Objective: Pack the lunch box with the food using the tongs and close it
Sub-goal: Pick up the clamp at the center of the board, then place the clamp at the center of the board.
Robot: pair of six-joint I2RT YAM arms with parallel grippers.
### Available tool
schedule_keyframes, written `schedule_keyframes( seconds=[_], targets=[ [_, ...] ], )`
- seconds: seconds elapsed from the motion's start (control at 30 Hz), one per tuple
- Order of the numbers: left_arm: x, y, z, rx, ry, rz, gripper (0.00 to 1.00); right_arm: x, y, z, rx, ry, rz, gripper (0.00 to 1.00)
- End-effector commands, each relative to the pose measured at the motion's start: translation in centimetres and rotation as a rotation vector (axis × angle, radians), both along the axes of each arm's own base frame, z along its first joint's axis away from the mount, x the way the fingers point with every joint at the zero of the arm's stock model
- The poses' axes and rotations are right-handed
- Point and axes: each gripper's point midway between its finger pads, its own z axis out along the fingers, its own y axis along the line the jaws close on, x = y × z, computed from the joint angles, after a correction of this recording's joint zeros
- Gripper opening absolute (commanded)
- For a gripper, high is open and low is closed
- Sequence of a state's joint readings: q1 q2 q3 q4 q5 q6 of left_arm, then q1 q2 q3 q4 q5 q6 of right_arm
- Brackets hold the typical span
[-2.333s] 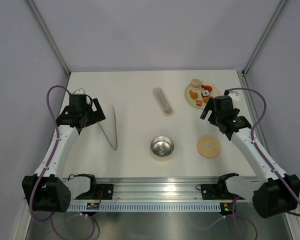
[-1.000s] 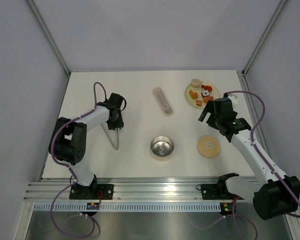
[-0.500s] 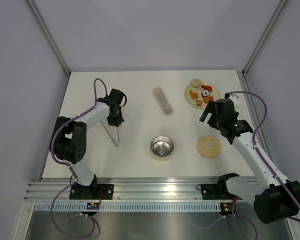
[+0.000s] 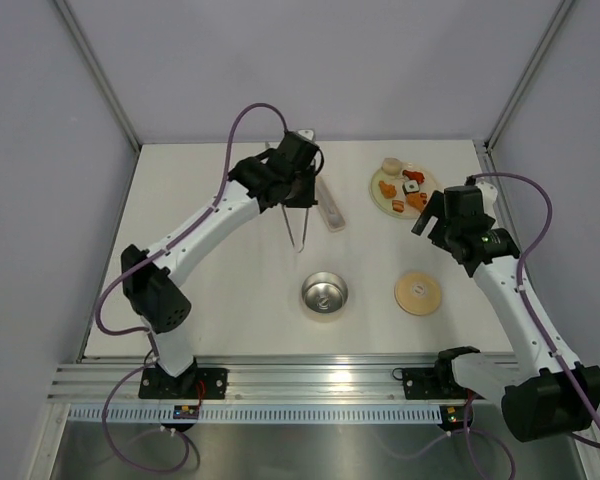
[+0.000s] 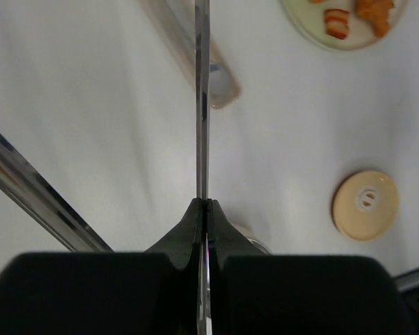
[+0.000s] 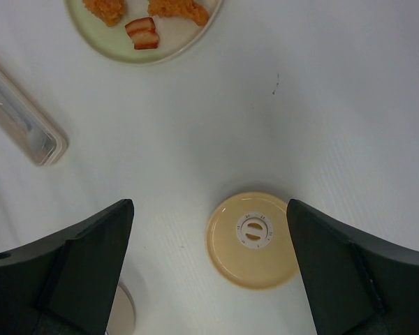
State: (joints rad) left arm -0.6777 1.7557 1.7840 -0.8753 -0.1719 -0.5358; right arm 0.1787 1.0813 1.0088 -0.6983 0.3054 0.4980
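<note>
My left gripper (image 4: 291, 198) is shut on the thin silver tongs (image 4: 299, 232), which hang from it over the back middle of the table with their tip toward the lunch box (image 4: 324, 294). In the left wrist view the tongs (image 5: 202, 105) run edge-on out of the closed jaws of the left gripper (image 5: 203, 206). The lunch box stands open, with its shiny steel inside showing. Its tan lid (image 4: 418, 293) lies flat to its right. The food (image 4: 400, 186) sits on the pale plate (image 4: 378, 195) at the back right. My right gripper (image 6: 209, 204) stands open above the lid (image 6: 253, 240), holding nothing.
A pale oblong case (image 4: 326, 203) lies just right of the hanging tongs, between them and the plate. Also in the right wrist view are the plate (image 6: 112, 43), the food (image 6: 143, 35) and the case (image 6: 24, 132). A blurred silver bar (image 5: 35, 195) crosses the left wrist view.
My left arm has swung from the left side of the table to the back middle, lifting the tongs off the surface in its shut gripper. The right gripper has drifted slightly up and right.
</note>
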Motion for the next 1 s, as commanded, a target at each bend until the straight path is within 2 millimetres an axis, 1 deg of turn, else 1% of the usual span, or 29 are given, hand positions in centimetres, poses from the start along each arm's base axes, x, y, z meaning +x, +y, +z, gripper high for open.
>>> schedule_keyframes(
  seconds=[0.0, 0.03, 0.1, 0.13, 0.17, 0.2, 0.23, 0.27, 0.3, 0.33, 0.37, 0.4, 0.47, 0.5, 0.57, 0.6, 0.63, 0.83, 0.9, 0.97],
  targets=[
    [-0.9, -4.7, 1.6, -0.039, 0.011, -0.060, 0.00, -0.5, -1.3, 1.5, 0.019, -0.012, -0.085, 1.00],
    [-0.7, -6.0, 0.5, -0.028, 0.031, -0.075, 0.00, -0.7, -1.8, 1.5, 0.024, -0.015, -0.108, 0.99],
    [-1.6, -8.6, 0.4, -0.054, 0.052, -0.119, 0.00, -1.2, -2.5, 1.8, 0.009, -0.032, -0.136, 0.99],
    [-1.5, -9.9, 1.5, -0.088, 0.034, -0.136, 0.00, -1.4, -2.8, 1.7, 0.002, -0.031, -0.148, 0.99],
    [-2.0, -11.5, 0.5, -0.090, 0.055, -0.162, 0.00, -1.7, -3.3, 1.8, -0.014, -0.034, -0.170, 1.00],
    [-2.2, -12.7, 0.5, -0.120, 0.060, -0.176, 0.00, -2.1, -3.6, 2.1, -0.017, -0.050, -0.183, 0.99],
    [-2.2, -13.6, 0.7, -0.140, 0.056, -0.188, 0.00, -2.4, -3.9, 2.0, -0.023, -0.050, -0.198, 1.00],
    [-2.6, -14.8, -0.6, -0.140, 0.081, -0.199, 0.00, -2.7, -4.0, 2.0, -0.024, -0.052, -0.207, 1.00],
    [-2.8, -15.7, -1.0, -0.159, 0.093, -0.215, 0.00, -3.0, -4.1, 2.3, -0.021, -0.065, -0.214, 0.99],
    [-2.9, -16.4, -1.3, -0.169, 0.101, -0.222, 0.00, -3.4, -4.2, 2.0, -0.016, -0.063, -0.228, 0.99],
    [-2.9, -17.0, -2.6, -0.166, 0.122, -0.222, 0.00, -3.6, -4.3, 2.1, -0.011, -0.071, -0.233, 1.00],
    [-2.8, -17.6, -3.0, -0.178, 0.124, -0.225, 0.00, -3.9, -4.2, 2.3, -0.005, -0.084, -0.230, 0.99],
    [-2.9, -18.5, -3.7, -0.182, 0.127, -0.234, 0.00, -4.4, -4.2, 1.9, 0.004, -0.080, -0.236, 1.00],
    [-2.7, -19.0, -4.5, -0.182, 0.129, -0.235, 0.00, -4.7, -4.2, 1.7, 0.005, -0.082, -0.235, 0.99],
    [-2.8, -19.5, -5.2, -0.185, 0.136, -0.235, 0.00, -5.0, -4.3, 1.6, 0.004, -0.076, -0.235, 1.00],
    [-2.9, -19.9, -6.1, -0.184, 0.151, -0.238, 0.00, -5.1, -4.3, 1.3, 0.001, -0.067, -0.235, 1.00],
    [-3.2, -20.3, -6.5, -0.195, 0.169, -0.249, 0.00, -5.3, -4.3, 1.1, -0.002, -0.057, -0.234, 0.99],
    [-4.5, -21.4, -9.8, -0.164, 0.222, -0.272, 0.00, -5.3, -4.1, 0.4, 0.007, -0.043, -0.229, 1.00],
    [-5.0, -21.7, -10.3, -0.163, 0.234, -0.281, 0.00, -5.2, -4.0, 0.2, 0.008, -0.037, -0.224, 1.00],
    [-5.4, -21.9, -11.2, -0.151, 0.247, -0.288, 0.00, -5.1, -3.9, 0.1, 0.009, -0.033, -0.220, 0.99]
  ],
)
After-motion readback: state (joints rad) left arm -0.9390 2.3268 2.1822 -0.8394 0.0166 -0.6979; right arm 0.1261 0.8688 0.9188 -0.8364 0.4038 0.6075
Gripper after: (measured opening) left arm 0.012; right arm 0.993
